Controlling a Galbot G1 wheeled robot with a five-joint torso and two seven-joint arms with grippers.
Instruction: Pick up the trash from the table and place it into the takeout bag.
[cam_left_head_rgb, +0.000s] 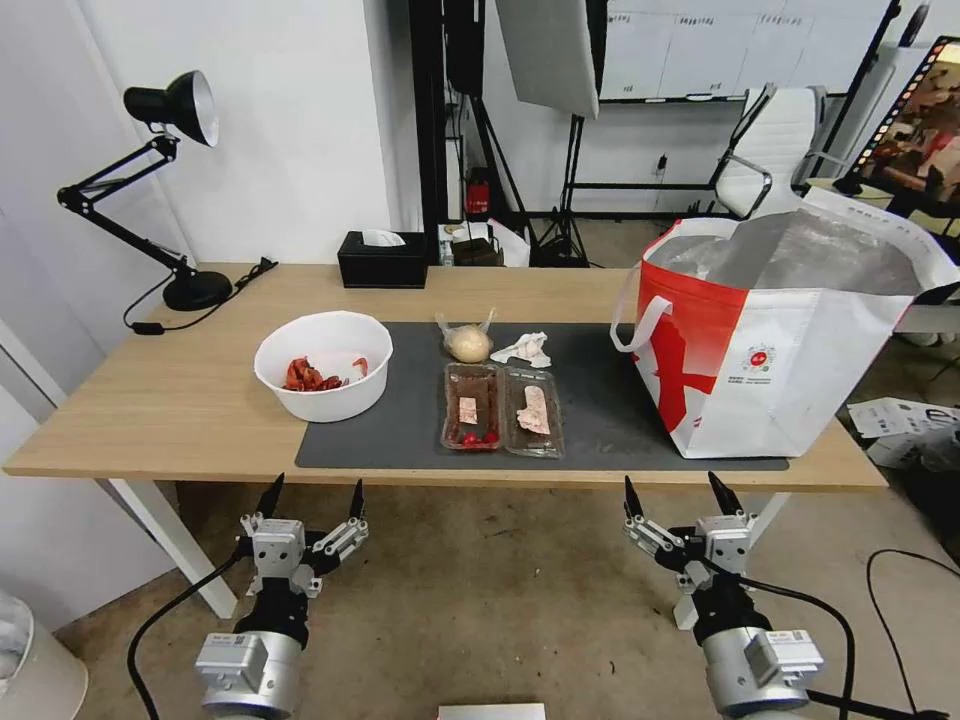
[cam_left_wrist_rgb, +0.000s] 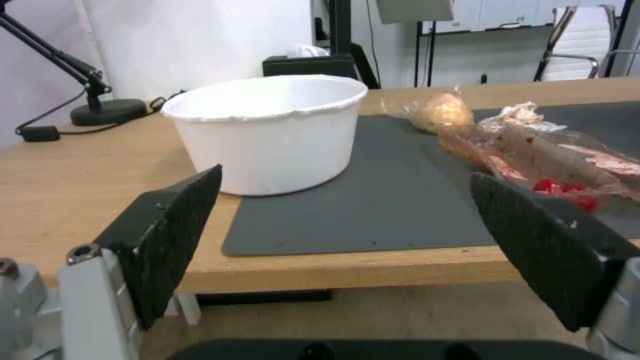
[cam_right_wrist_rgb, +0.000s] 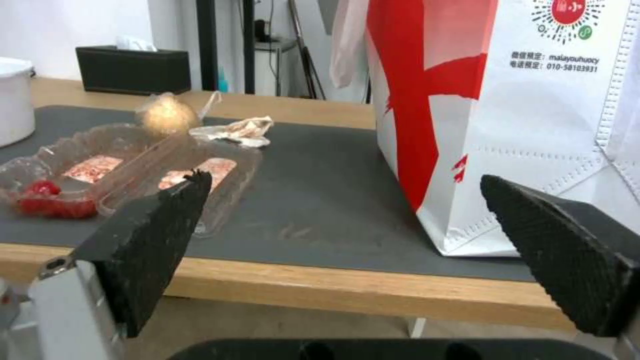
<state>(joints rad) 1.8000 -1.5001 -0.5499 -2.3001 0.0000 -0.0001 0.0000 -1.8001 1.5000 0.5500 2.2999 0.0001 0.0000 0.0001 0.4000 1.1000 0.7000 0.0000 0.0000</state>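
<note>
On the table's (cam_left_head_rgb: 150, 400) dark mat (cam_left_head_rgb: 600, 400), head view: white bowl (cam_left_head_rgb: 323, 365) of red shells at the mat's left edge; clear hinged tray (cam_left_head_rgb: 502, 410) mid-mat near the front edge, opened flat, each half's long axis running front to back. Bagged beige lump (cam_left_head_rgb: 468, 343) and crumpled tissue (cam_left_head_rgb: 523, 349) just behind the tray. Takeout bag (cam_left_head_rgb: 790, 340) upright at the mat's right end, mouth open upward. Black tissue box (cam_left_head_rgb: 382, 260) at the back edge. Left gripper (cam_left_head_rgb: 312, 496) and right gripper (cam_left_head_rgb: 683, 493) both in front of the front edge, off the table, fingers pointing toward it, jaws apart, empty.

Left wrist view: left gripper (cam_left_wrist_rgb: 347, 210) above table height, facing bowl (cam_left_wrist_rgb: 267, 132) and tray (cam_left_wrist_rgb: 560, 160).

Right wrist view: right gripper (cam_right_wrist_rgb: 347, 220) faces the gap between tray (cam_right_wrist_rgb: 133, 160) and bag (cam_right_wrist_rgb: 507, 110).
</note>
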